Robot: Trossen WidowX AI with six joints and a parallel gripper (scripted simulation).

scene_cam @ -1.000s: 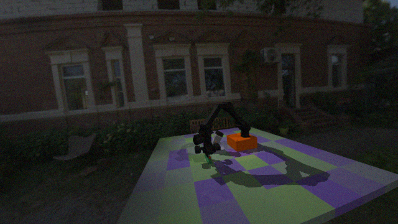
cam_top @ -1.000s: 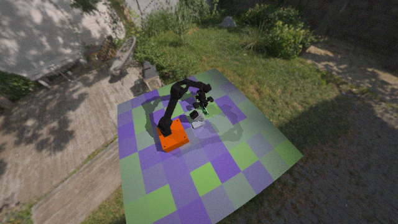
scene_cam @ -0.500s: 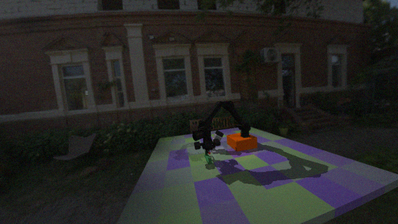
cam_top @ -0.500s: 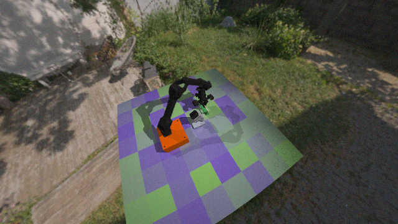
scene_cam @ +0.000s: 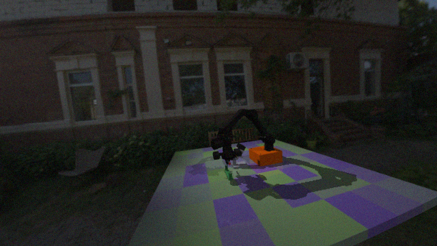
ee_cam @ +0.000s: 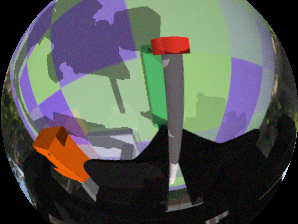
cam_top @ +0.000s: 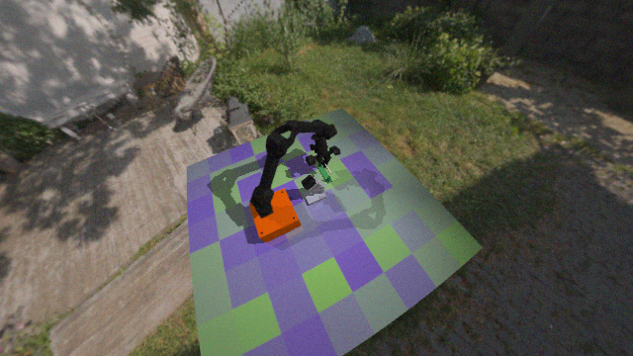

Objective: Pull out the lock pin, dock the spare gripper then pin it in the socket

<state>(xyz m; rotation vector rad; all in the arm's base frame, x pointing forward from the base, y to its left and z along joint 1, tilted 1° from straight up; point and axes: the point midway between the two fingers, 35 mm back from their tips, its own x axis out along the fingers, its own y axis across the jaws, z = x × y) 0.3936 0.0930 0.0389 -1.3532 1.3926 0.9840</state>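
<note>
The top view looks down from high, far off, on the orange base [cam_top: 282, 222]. The exterior view faces it low across the table [scene_cam: 307, 225] (building behind). The wrist fisheye shares that base [ee_cam: 63, 152].

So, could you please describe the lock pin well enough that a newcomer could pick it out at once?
Start at the orange base block and follow the black arm to its gripper. The lock pin is the slim grey rod pinched between the fingers, above the green bar on the mat. Its red cap at the far end sets it apart.
</note>
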